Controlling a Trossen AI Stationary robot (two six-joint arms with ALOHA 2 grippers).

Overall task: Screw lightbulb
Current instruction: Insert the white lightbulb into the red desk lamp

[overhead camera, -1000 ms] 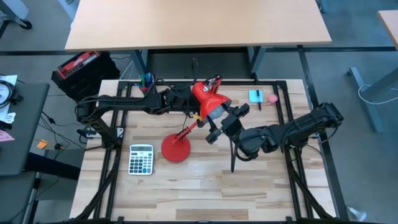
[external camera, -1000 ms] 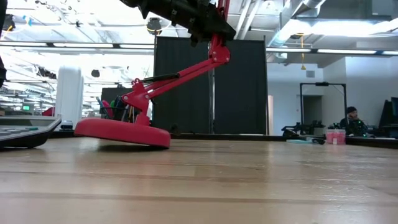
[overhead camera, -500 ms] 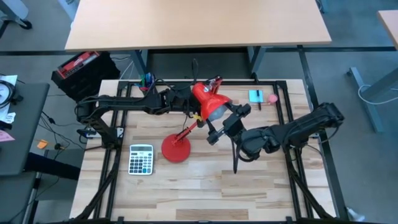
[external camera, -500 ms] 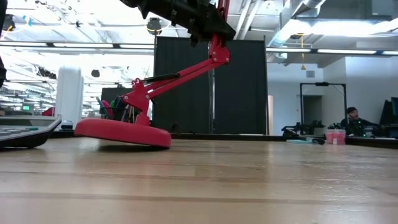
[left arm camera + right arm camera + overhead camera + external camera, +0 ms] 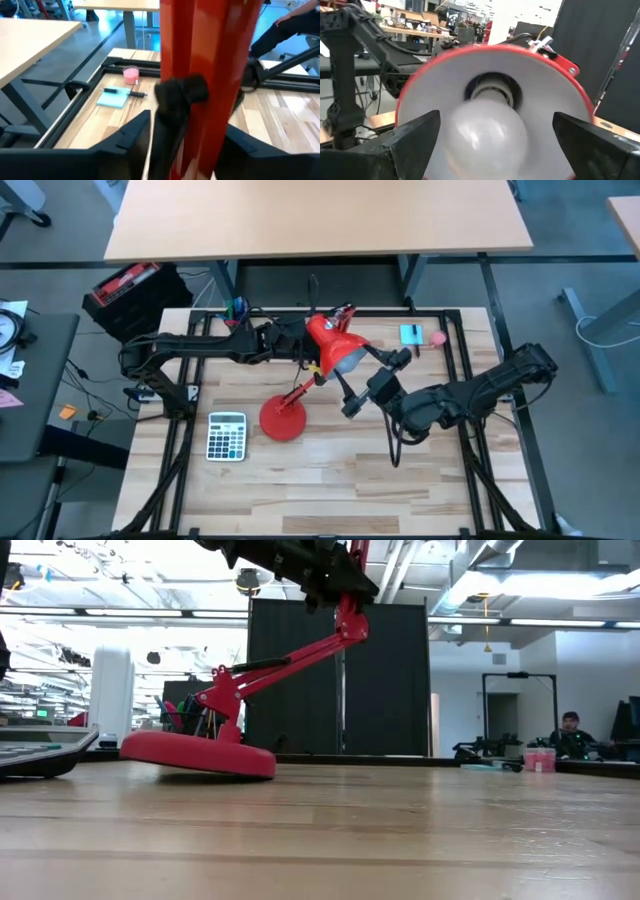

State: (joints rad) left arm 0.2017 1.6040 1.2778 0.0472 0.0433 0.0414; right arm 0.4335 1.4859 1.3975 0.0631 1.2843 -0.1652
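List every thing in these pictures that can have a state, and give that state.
lightbulb, seated in the lamp's socket, no hand on it.
desk lamp, standing on its base, arm leaning, shade facing the right hand.
right hand, open, one finger either side of the lightbulb, not touching.
left hand, partly open around the desk lamp near its shade.
calculator, lying flat, keys up.

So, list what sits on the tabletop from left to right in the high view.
Calculator → red lamp base → blue notepad → small pink object.
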